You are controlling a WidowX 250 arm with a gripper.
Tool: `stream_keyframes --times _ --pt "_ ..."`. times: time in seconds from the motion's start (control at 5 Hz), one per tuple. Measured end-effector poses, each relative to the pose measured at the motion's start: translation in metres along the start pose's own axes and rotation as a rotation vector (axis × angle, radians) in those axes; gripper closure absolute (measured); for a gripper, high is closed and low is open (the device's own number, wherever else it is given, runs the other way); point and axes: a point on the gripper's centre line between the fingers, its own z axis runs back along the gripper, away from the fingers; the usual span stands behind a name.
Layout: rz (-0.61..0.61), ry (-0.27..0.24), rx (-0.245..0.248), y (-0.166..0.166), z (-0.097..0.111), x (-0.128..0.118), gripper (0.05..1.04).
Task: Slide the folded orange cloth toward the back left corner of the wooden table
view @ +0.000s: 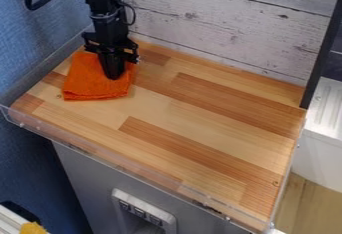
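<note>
The black gripper hangs down from the arm at the upper left, its tip over the orange cloth. The cloth lies folded and flat on the wooden surface near its back left corner. The gripper's lower end meets the cloth in the view, right of its middle, and hides part of it. Whether the gripper presses on the cloth or holds some of it, I cannot tell.
A whitewashed plank wall stands behind the surface, with a dark upright post at its right end. A low clear edge runs along the front. A blue wall rises at the left.
</note>
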Motion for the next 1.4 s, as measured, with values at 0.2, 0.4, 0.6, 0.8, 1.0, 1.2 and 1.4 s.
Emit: stream_keyframes --times 0.2,0.4,0.6,0.8,1.0,1.2,1.4 --pt "-0.006 0.009 0.002 0.002 0.001 0.002 1.0" --pt "-0.014 0.039 -0.006 0.002 0.006 0.003 0.846" --pt "-0.014 0.082 -0.014 -0.008 0.017 0.007 0.589" --pt "-0.034 0.1 -0.013 -0.035 0.032 0.021 0.293" --pt "-0.025 0.087 0.002 -0.059 0.049 0.035 0.088" --pt "-0.034 0.05 0.019 -0.083 0.069 0.042 0.084" --pt "-0.036 0.002 0.028 -0.1 0.09 0.045 0.084"
